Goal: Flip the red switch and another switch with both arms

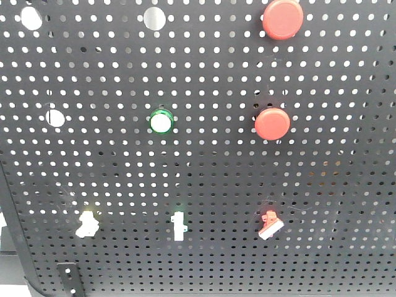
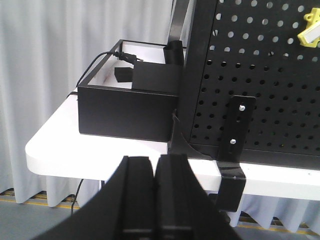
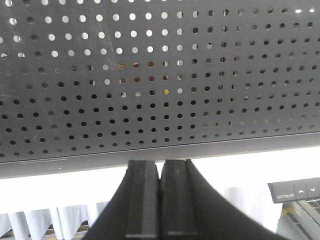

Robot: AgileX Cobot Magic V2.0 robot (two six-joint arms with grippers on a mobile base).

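Observation:
On the black pegboard (image 1: 204, 167), the red switch (image 1: 270, 224) sits low on the right, its white lever slanted down-left. The other switch, with a pale yellow base (image 1: 87, 223), sits low on the left; it also shows at the top right corner in the left wrist view (image 2: 309, 29). My left gripper (image 2: 155, 161) is shut with nothing in it, below the board's lower left corner near the table edge. My right gripper (image 3: 160, 164) is shut and empty, just below the board's bottom edge. Neither gripper appears in the front view.
A green-based white toggle (image 1: 179, 226) stands between the two switches. Above are two big round red buttons (image 1: 283, 18) (image 1: 272, 124) and a green-ringed button (image 1: 161, 121). A black open box (image 2: 125, 107) and a bracket (image 2: 237, 135) sit on the white table (image 2: 55, 145).

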